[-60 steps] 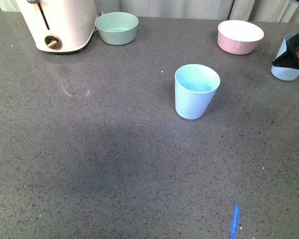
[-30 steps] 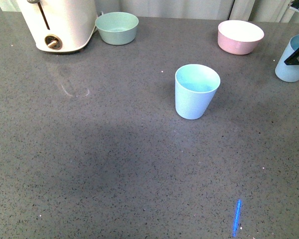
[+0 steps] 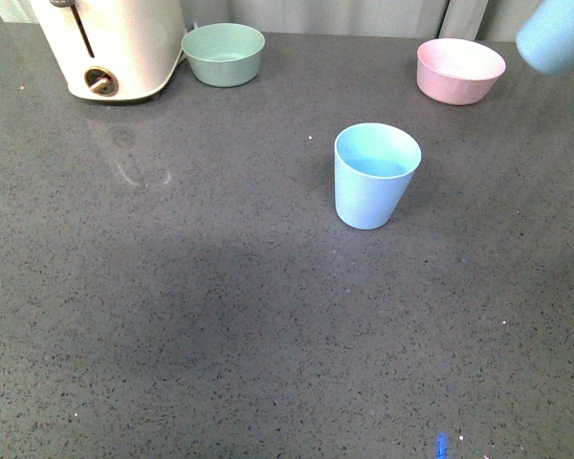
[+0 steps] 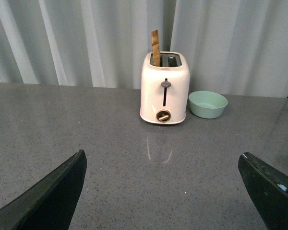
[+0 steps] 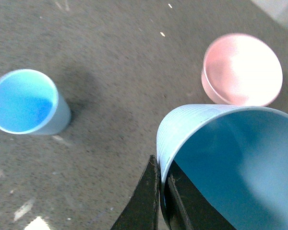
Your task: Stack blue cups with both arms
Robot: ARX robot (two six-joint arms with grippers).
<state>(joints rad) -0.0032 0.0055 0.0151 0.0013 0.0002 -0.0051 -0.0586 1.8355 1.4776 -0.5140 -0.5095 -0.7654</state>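
Note:
One blue cup [image 3: 375, 175] stands upright and empty in the middle of the grey table; it also shows in the right wrist view [image 5: 28, 101]. The second blue cup [image 3: 557, 35] hangs in the air at the top right of the front view. My right gripper [image 5: 162, 184] is shut on that cup's rim [image 5: 221, 158], one finger outside the wall and one inside. The gripper itself is out of the front view. My left gripper [image 4: 163, 191] is open and empty above the table, facing the toaster; its fingers [image 4: 53, 191] are wide apart.
A cream toaster [image 3: 115, 43] with a slice in it [image 4: 155, 48] stands at the back left. A sage-green bowl [image 3: 224, 53] sits beside it. A pink bowl [image 3: 460, 70] sits at the back right, also under the held cup in the right wrist view [image 5: 242, 69].
The right gripper has lifted the second blue cup off the table at the right edge, up to the top right corner. The middle cup has not moved.

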